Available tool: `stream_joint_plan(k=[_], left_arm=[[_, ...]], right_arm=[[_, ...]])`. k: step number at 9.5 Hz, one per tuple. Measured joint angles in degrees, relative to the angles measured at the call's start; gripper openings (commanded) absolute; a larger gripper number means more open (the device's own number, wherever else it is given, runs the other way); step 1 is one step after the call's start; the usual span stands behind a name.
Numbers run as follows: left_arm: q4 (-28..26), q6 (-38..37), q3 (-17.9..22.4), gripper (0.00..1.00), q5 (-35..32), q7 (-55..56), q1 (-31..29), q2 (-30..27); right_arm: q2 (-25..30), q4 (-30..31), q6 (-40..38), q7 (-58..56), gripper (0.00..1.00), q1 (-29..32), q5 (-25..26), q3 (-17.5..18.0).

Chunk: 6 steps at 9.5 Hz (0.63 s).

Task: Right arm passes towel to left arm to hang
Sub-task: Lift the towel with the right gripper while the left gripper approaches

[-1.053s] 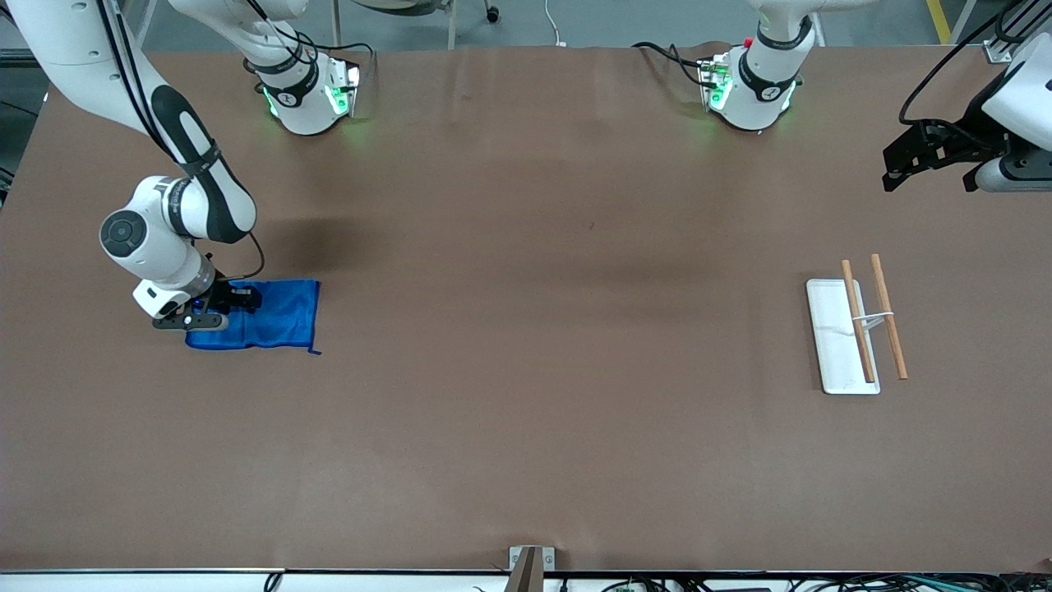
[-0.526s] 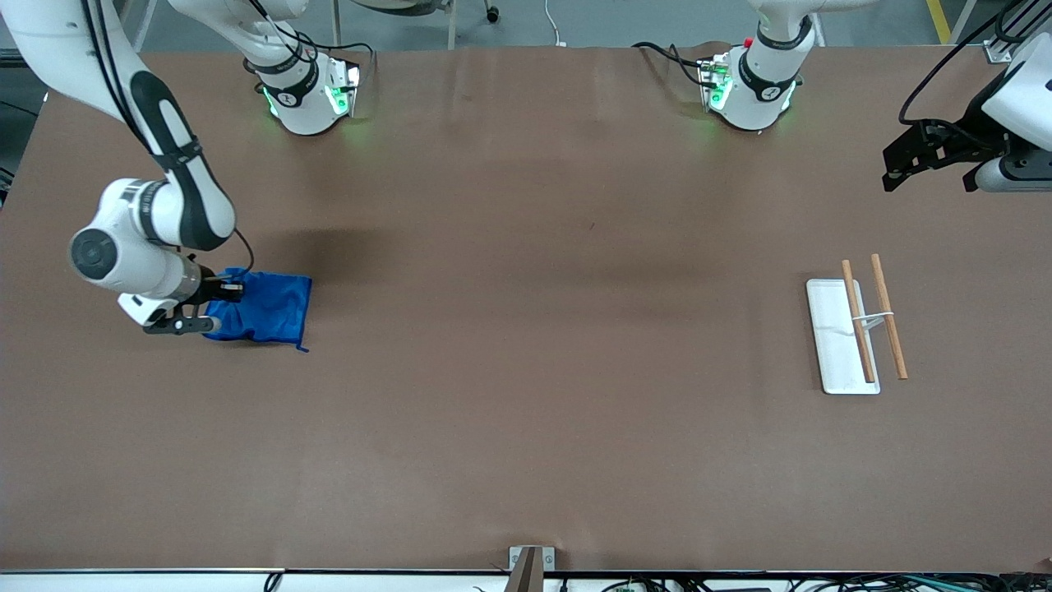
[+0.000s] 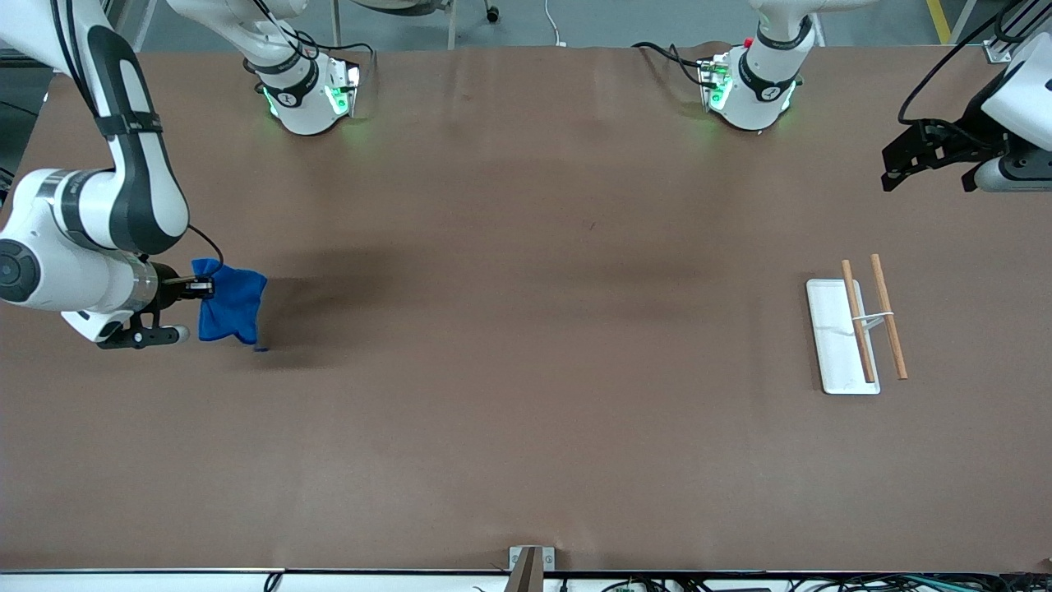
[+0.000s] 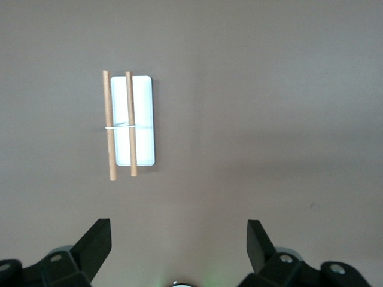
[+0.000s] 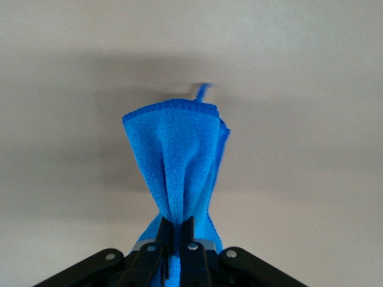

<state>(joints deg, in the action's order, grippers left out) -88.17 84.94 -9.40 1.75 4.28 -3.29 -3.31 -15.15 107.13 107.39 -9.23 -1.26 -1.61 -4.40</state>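
Observation:
My right gripper (image 3: 201, 286) is shut on one edge of the bright blue towel (image 3: 233, 306) and holds it above the table at the right arm's end. The towel hangs bunched from the jaws, and its small loop shows at the low corner. In the right wrist view the towel (image 5: 176, 155) is pinched between the shut fingers of my right gripper (image 5: 178, 222). My left gripper (image 3: 896, 171) waits in the air at the left arm's end of the table. In the left wrist view it (image 4: 178, 230) is open and empty.
A white rack base (image 3: 830, 345) with two wooden rods (image 3: 889, 316) stands at the left arm's end of the table. It also shows in the left wrist view (image 4: 143, 128). Both arm bases stand along the table's edge farthest from the front camera.
My right gripper has risen with the towel and moved toward the right arm's end of the table. The towel has left the table and now hangs bunched. The left arm has not moved.

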Motion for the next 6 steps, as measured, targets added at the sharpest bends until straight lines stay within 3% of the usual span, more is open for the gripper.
stream_joint_plan(k=[2,3,6], left_arm=[[-0.62,-0.21,0.10,1.00,4.70,0.00,-0.24,0.15],[-1.60,-0.23,0.15,1.00,8.60,0.00,-0.98,0.74],[-4.11,5.17,0.35,1.00,26.56,-1.03,-3.36,9.73]], right_arm=[[0.98,-0.48,-0.39,0.49,0.00,-0.72,-8.10,2.92],[1.05,-0.46,-0.25,0.56,0.00,-0.97,-14.57,4.84],[1.05,-0.44,3.70,1.25,0.00,-2.57,-34.52,9.99]])
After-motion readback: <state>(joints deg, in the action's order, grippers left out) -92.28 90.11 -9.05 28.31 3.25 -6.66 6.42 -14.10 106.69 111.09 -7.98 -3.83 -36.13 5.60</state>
